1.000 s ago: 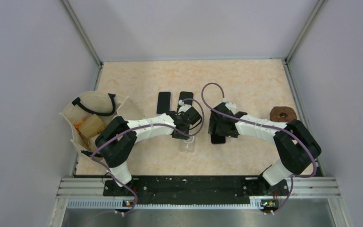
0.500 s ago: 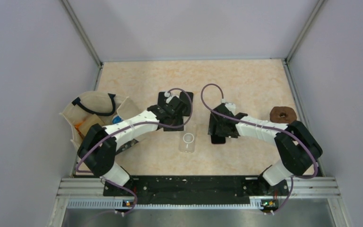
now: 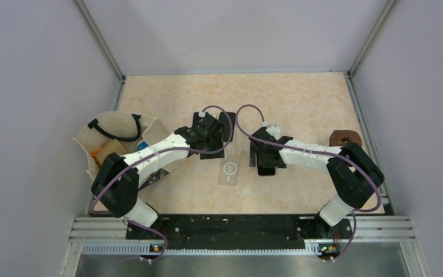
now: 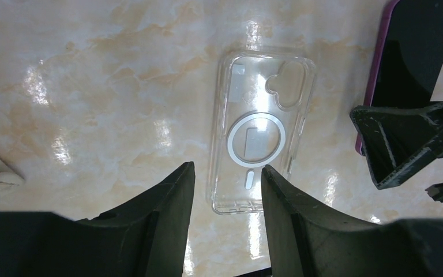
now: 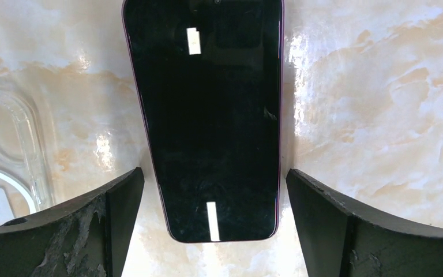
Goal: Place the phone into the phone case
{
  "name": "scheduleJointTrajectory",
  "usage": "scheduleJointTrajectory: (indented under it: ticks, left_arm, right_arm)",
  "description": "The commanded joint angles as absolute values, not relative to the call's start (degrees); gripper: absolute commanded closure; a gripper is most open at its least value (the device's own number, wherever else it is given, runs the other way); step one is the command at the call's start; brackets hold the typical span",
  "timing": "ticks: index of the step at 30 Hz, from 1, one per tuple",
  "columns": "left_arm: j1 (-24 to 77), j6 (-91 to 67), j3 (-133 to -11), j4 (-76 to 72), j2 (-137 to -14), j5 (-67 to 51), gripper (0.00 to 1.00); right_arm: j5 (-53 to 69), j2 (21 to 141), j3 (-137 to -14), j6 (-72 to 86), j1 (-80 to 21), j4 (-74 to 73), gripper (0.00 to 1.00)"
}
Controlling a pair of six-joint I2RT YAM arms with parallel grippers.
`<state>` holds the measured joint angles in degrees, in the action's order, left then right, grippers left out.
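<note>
- The phone (image 5: pixel 207 115) lies beside the empty phone case (image 4: pixel 259 130); insertion is not yet done.
- The right gripper (image 5: pixel 214 193) stands spread astride the phone, not gripping; the left gripper (image 4: pixel 226 170) is parted and holds nothing.

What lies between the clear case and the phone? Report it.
Bare table, with one finger of the right tool over that gap; the right wrist view shows it.

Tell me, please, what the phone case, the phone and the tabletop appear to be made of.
Phone case: likely clear glossy plastic; the tabletop shows through it. Phone: front looks like glossy glass, mirroring lights; its pink rim's material is unclear. Tabletop: polished, beige marble-veined surface with bright glare; stone or laminate, I cannot tell.
</note>
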<state>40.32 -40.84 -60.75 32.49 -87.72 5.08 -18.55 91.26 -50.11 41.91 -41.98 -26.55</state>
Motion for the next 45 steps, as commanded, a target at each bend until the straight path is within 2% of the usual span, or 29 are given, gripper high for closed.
scheduleJointTrajectory:
  ticks: [1,4,8,11,12,25,34,37,40,43,45]
  left_arm:
    - [39.52,-41.42,-61.41,29.65,-87.27,1.94,0.48]
    - [39.14,-41.72,-62.99,29.00,-88.48,-0.55,0.48]
    - [38.61,-42.93,-65.61,27.07,-91.68,-6.31,0.48]
    - [38.58,-44.04,-68.22,25.53,-95.25,-10.39,0.46]
    - [38.58,-44.48,-69.12,24.82,-96.37,-11.58,0.45]
    - [38.67,-49.89,-77.55,14.82,-112.62,-22.43,0.39]
    - [39.34,-53.05,-79.43,9.25,-119.32,-26.32,0.41]
    - [39.76,-53.79,-78.93,7.99,-120.32,-26.83,0.47]
    - [39.98,-54.50,-78.34,6.70,-120.60,-27.25,0.61]
    - [40.06,-54.46,-77.84,6.11,-120.35,-27.42,0.80]
    - [39.95,-54.03,-77.84,6.07,-120.11,-27.70,0.99]
  right_arm:
    - [-20.52,95.39,-50.91,42.48,-43.10,-29.45,0.07]
    - [-20.46,96.36,-49.49,43.06,-43.37,-29.61,0.13]
    - [-18.45,95.46,-46.62,42.78,-43.42,-27.47,0.30]
    - [-16.42,92.37,-44.08,42.16,-43.42,-25.13,0.49]
    - [-15.58,91.12,-43.26,41.84,-43.42,-24.35,0.51]
    - [-1.76,82.05,-33.96,40.58,-39.26,-13.02,0.51]
    - [-0.25,81.74,-32.82,40.72,-38.14,-11.52,0.52]
    - [-0.22,81.49,-32.72,40.87,-37.74,-11.51,0.51]
    - [1.44,81.03,-32.70,41.06,-37.11,-11.40,0.45]
    - [2.52,80.47,-33.06,40.87,-36.11,-11.34,0.30]
    - [3.12,79.79,-33.49,40.63,-35.43,-11.38,0.22]
